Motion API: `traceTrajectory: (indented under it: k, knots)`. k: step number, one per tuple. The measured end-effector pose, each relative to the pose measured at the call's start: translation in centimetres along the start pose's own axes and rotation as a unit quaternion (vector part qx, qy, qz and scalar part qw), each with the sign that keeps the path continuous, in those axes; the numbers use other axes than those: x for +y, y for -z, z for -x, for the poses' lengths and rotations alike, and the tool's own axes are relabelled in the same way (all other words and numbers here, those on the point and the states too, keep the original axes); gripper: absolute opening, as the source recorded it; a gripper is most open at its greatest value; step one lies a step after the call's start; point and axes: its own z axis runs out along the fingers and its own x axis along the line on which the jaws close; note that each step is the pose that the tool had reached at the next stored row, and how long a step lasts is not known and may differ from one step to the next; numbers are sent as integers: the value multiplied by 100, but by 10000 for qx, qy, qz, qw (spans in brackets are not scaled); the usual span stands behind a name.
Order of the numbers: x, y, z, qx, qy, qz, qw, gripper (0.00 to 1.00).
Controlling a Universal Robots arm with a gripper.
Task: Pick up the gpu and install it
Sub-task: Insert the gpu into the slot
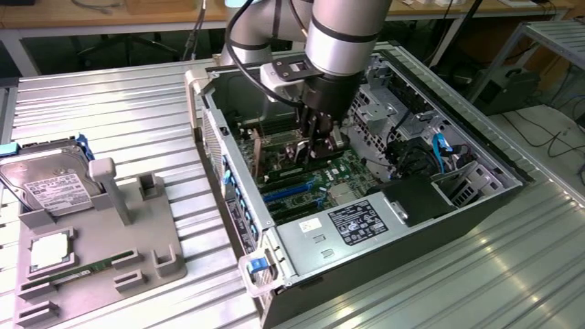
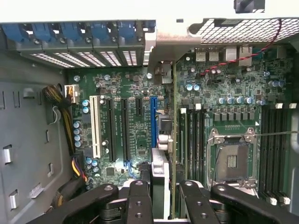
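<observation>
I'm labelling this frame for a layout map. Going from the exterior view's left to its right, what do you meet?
Silver hard drive in the grey holder → open computer case → gripper down inside it, holding the gpu on edge → blue cable → grey shelf.

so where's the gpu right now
The gpu is inside the open computer case, held edge-on between the gripper fingers just above the motherboard, beside the blue expansion slot.

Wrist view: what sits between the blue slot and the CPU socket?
The gpu, edge-on in the gripper, then black memory slots; wrist view shows it.
</observation>
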Motion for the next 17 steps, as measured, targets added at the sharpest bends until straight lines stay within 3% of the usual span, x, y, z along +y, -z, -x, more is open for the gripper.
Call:
traceTrajectory:
  k: [17]
  knots:
    - [70, -209, -37, 0, -7, 0, 10000, 28]
